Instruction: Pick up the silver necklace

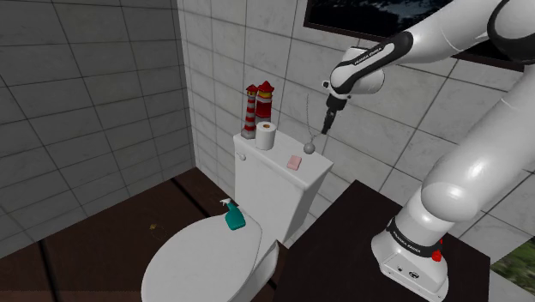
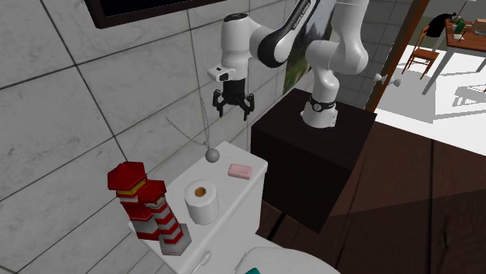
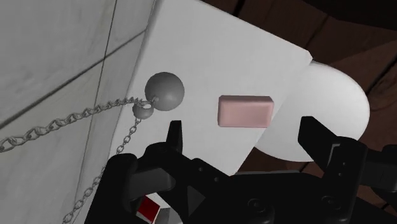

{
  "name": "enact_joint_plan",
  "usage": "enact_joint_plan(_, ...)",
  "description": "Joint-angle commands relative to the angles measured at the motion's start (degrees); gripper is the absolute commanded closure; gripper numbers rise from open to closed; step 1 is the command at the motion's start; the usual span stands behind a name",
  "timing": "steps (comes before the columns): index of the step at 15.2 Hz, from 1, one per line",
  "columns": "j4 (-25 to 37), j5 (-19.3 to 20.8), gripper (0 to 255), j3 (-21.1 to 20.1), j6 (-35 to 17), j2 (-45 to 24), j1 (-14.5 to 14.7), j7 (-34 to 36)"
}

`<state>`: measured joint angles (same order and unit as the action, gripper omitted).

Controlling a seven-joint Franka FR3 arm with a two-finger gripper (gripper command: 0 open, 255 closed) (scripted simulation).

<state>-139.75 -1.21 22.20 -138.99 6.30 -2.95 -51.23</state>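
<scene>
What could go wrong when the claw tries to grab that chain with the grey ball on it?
The open claw looks lined up nearer the pink bar than the necklace, so it might grab or shove the bar instead. The necklace's links are thin and run up beside the wall, so the claw could slip off them or bump the tiles. If nudged, its ball might roll along the white tank lid.
</scene>
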Motion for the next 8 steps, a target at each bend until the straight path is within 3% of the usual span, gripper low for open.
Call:
enact_joint_plan(1,2.79,-3.62,0,1.17,-2.20,-4.84,0.30,-5.01)
enact_joint_plan(4,7.50,-10.14,0,1.72,-4.48,-12.21,-0.44,-13.05)
enact_joint_plan(8,15.09,-18.20,0,-0.12,-5.80,-21.79,-3.76,-22.73)
